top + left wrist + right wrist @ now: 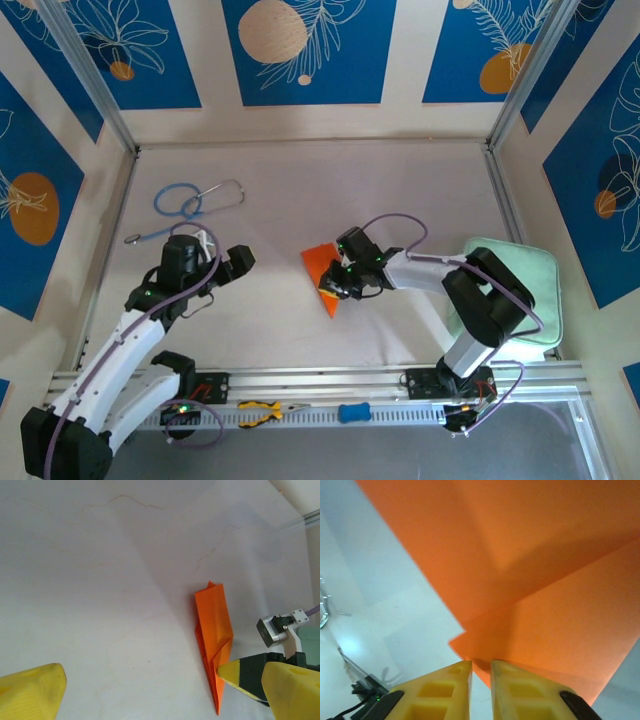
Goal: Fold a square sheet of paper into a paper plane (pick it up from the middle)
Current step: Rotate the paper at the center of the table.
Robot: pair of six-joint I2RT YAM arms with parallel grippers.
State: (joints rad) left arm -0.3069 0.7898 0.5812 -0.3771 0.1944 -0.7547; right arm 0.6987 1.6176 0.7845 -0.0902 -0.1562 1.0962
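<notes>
From above, the orange paper plane (318, 265) lies central on the worktop (400, 190), clear of the stethoscope (192, 206) and green pad (535, 285). The left wrist camera shows the left gripper (165, 695) spread wide, short of the paper. At the right wrist, the right gripper (481, 672) is nearly closed at the paper's edge.

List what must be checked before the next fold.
1. Left claw open: ok.
2. Left claw clear of the paper: ok, it sits apart to the paper's left.
3. Right claw opening at the paper's edge: ok.
4. Paper folded into layers with a point: ok.
5. Creases pressed flat on the table: cannot tell.
6. Stethoscope away from the paper: ok.
</notes>
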